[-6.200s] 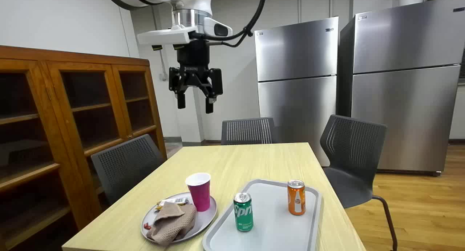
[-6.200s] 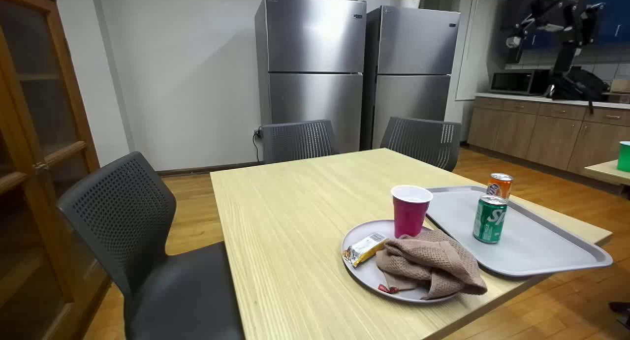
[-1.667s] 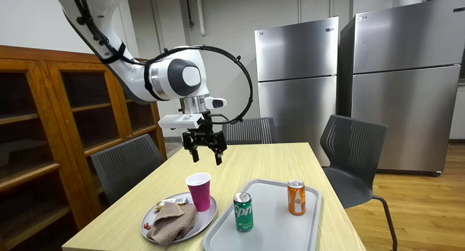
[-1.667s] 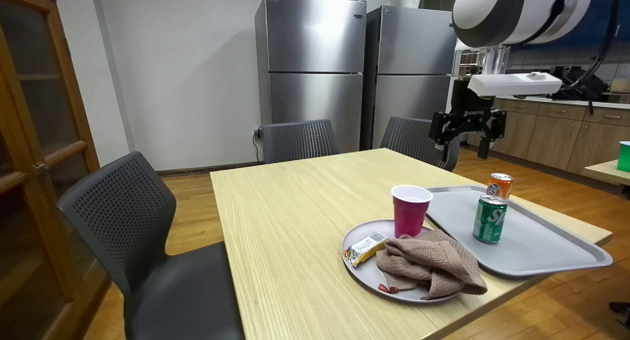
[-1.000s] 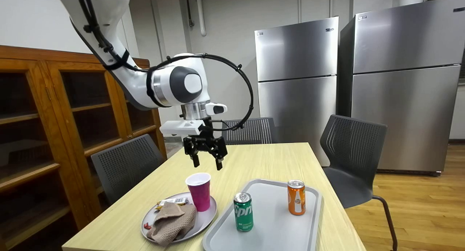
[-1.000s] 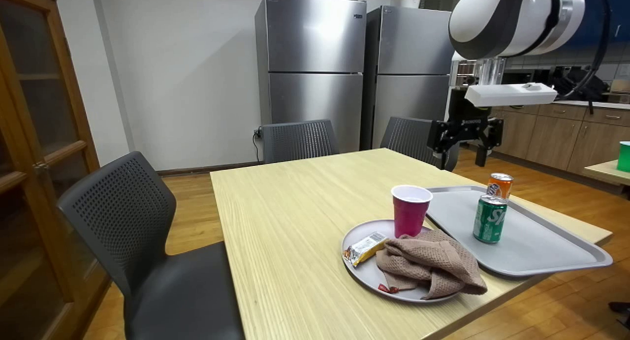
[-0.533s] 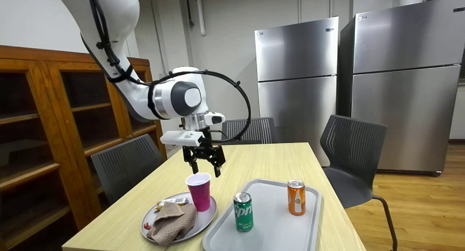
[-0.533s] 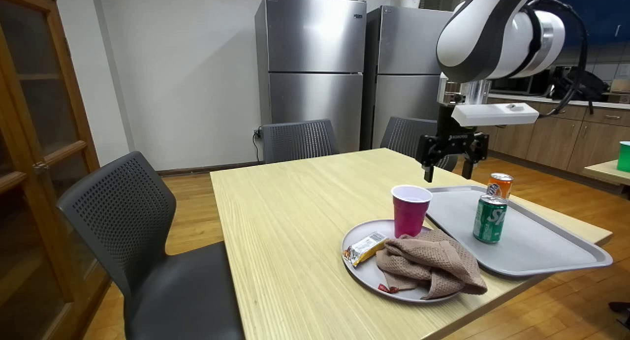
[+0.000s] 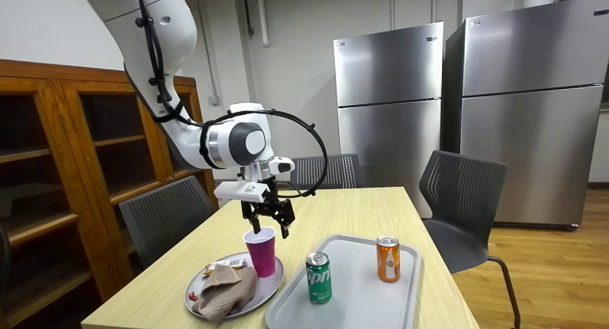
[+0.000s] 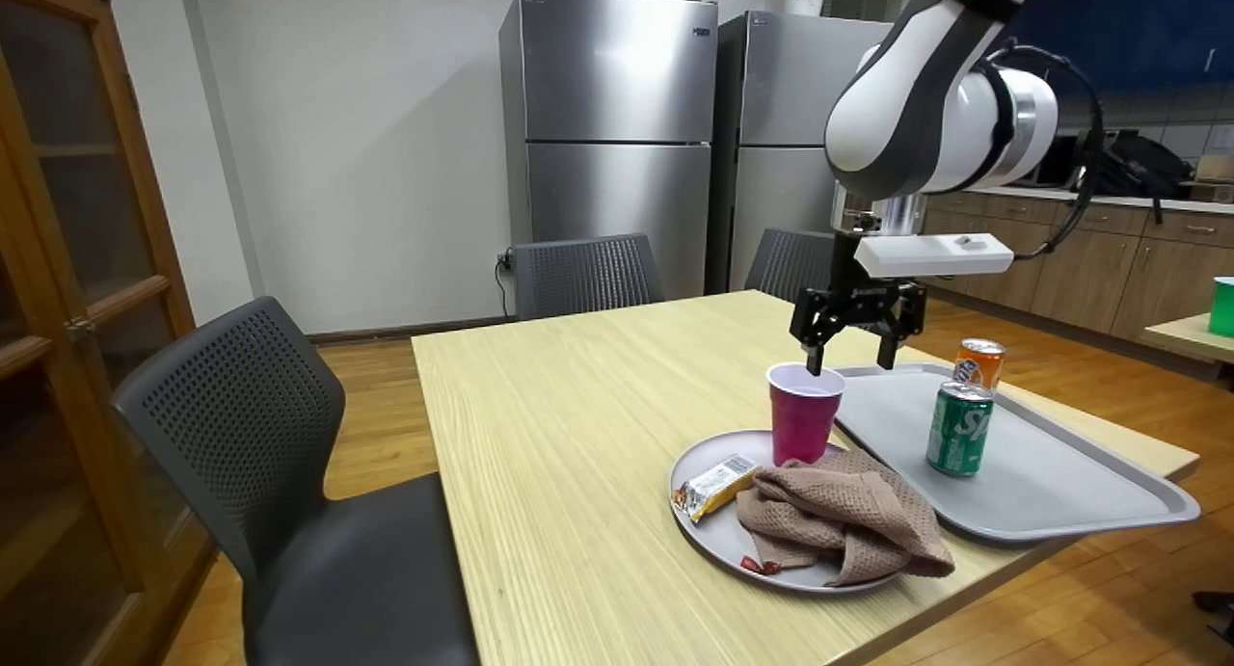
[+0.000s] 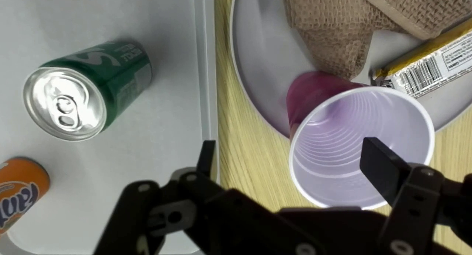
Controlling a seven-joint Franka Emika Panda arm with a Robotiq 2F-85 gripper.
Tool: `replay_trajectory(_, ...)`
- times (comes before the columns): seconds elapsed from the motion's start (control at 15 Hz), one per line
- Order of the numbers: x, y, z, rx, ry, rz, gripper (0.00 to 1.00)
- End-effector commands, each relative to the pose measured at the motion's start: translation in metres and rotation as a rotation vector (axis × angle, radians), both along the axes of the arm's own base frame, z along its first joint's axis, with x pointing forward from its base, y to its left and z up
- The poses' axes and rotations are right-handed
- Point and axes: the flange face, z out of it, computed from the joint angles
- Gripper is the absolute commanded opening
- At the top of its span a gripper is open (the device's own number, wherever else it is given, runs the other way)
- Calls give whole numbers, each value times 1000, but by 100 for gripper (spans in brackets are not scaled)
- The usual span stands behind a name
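Note:
My gripper is open, fingers pointing down, just above the magenta cup. Nothing is held. In the wrist view the cup's white inside faces the camera; one fingertip overlaps the mouth, while the opposite one lies over the tray's edge. I cannot tell whether the finger touches the rim. The cup stands on a grey plate, beside a crumpled brown cloth and a wrapped bar. A small red piece lies near the plate's edge.
Beside the plate a grey tray carries a green Sprite can and an orange Fanta can, both upright. Dark chairs stand around the wooden table. A glass-door cabinet and two fridges line the walls.
The arm has come down from high over the table, and the gripper has sunk further over the last second to the cup's rim. It stays open; the objects look unmoved.

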Motion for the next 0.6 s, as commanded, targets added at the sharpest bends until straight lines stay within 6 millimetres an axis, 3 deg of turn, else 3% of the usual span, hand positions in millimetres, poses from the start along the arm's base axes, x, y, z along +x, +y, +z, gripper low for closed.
replay_trajectory(0.0,16,9,-12,11,-3,18,100)
replay_trajectory(0.53,25,13,-32,2,20,29,100)
